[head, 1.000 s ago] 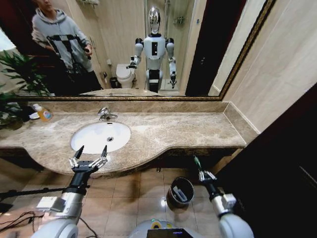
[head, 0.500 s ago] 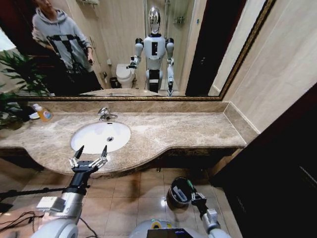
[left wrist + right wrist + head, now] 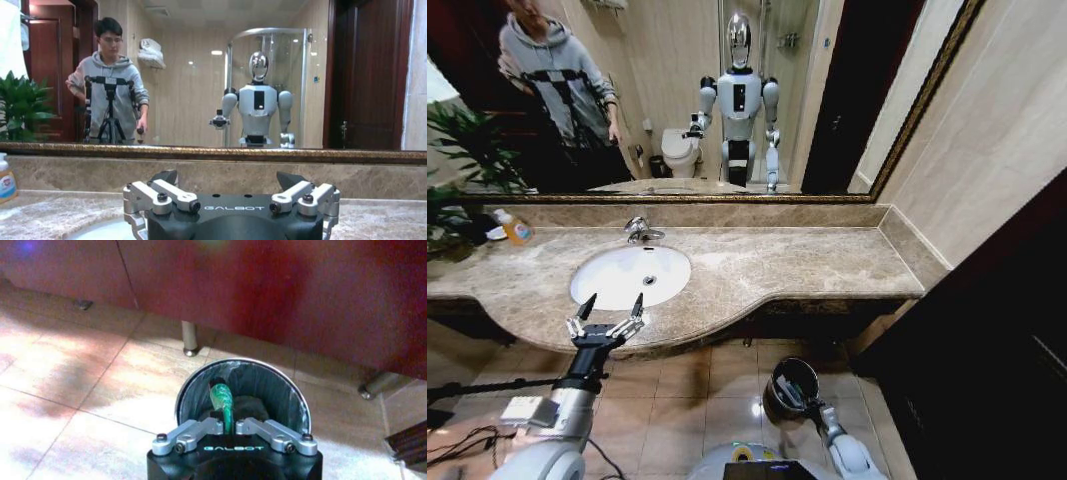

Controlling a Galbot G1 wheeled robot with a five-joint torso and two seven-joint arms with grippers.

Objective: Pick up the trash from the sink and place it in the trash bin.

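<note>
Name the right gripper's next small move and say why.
Probably open the fingers and let go. The right gripper holds the green tube directly above the trash bin mouth, so it should drop inside. The left gripper waits open at the sink edge.

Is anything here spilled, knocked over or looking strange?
Nothing stands out. The trash bin stands upright on the floor, the right gripper holds a green tube over it, and the sink looks tidy.

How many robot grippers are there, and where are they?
2. The left gripper is open at the counter's front edge by the sink. The right gripper is low over the trash bin, shut on a green tube.
</note>
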